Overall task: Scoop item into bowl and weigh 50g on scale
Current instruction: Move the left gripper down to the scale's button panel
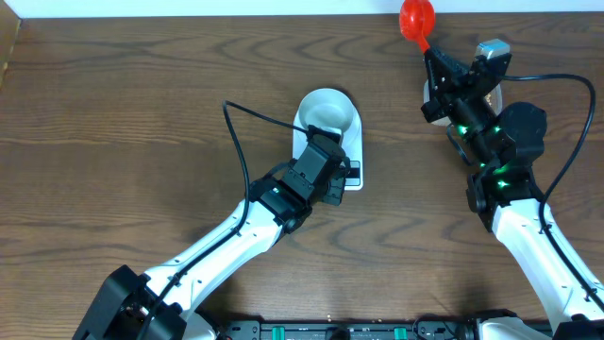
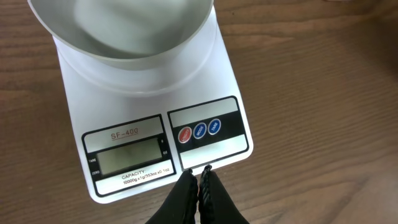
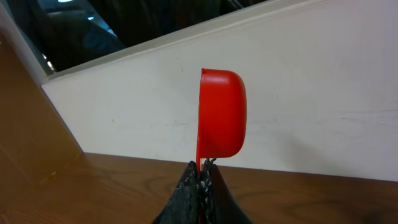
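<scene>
The pale bowl (image 1: pixel 327 109) (image 2: pixel 118 31) stands on the white scale (image 1: pixel 357 142) (image 2: pixel 155 93). The scale's grey display (image 2: pixel 127 155) is blank, and round buttons (image 2: pixel 199 130) sit beside it. My left gripper (image 1: pixel 347 175) (image 2: pixel 199 172) is shut and empty, with its tips at the scale's near edge just below the buttons. My right gripper (image 1: pixel 429 52) (image 3: pixel 203 165) is shut on the handle of a red scoop (image 1: pixel 416 17) (image 3: pixel 222 112), held on its side near the table's far edge, right of the bowl. The item is out of view.
A white wall (image 3: pixel 311 93) runs along the far edge of the wooden table (image 1: pixel 142 113). A pale object (image 1: pixel 432 91) shows partly under the right arm. The left arm's black cable (image 1: pixel 236 142) loops over the table left of the scale.
</scene>
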### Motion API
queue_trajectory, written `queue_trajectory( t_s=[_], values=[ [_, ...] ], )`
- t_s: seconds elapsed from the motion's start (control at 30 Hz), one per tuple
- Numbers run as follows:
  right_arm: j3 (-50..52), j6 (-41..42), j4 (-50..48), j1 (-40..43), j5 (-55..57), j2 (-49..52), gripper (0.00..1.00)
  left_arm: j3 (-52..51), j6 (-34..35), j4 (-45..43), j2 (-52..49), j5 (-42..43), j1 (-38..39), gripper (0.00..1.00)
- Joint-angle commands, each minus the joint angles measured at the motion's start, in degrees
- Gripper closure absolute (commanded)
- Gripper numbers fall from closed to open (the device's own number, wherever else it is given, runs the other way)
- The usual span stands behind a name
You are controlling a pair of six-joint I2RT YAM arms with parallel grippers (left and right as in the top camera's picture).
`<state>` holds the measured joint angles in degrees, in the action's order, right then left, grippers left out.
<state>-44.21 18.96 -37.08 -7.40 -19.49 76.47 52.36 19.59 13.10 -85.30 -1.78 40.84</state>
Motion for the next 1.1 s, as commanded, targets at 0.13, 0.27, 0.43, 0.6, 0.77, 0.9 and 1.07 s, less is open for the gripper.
queue_trajectory(
  t_s=[0.13, 0.27, 0.43, 0.6, 0.77, 0.9, 1.07],
  values=[
    [-1.22, -0.83, 0.28, 0.24, 0.52, 0.07, 0.99, 1.57, -1.86, 0.04, -1.27, -0.11, 0.0, 0.93],
    [-1.22, -0.85, 0.66, 0.24, 0.55, 0.61, 0.99, 1.57, -2.03, -1.38, -3.61, 1.22, 0.0, 0.93],
    [-1.22, -0.83, 0.68, 0.22, 0.52, 1.57, 0.99, 1.62, -2.03, -3.13, -6.19, 2.47, -0.04, 0.93],
    [-1.22, -2.19, 0.9, 0.22, 0.52, 1.57, 0.99, 1.62, -5.35, -3.1, -7.78, 2.47, -0.04, 0.93],
    [-1.22, -3.39, 0.92, 0.24, 0.52, 1.57, 0.99, 1.62, -10.84, -3.13, -9.86, 2.43, -0.04, 0.93],
    [-1.22, -3.39, 0.94, 0.22, 0.52, 1.57, 0.99, 1.62, -14.56, -4.42, -13.38, 2.43, -0.33, 0.93],
    [-1.22, -3.39, 0.94, 0.24, 0.52, 1.57, 0.99, 1.64, -15.82, -9.18, -15.56, 2.43, -1.9, 0.93]
  ],
)
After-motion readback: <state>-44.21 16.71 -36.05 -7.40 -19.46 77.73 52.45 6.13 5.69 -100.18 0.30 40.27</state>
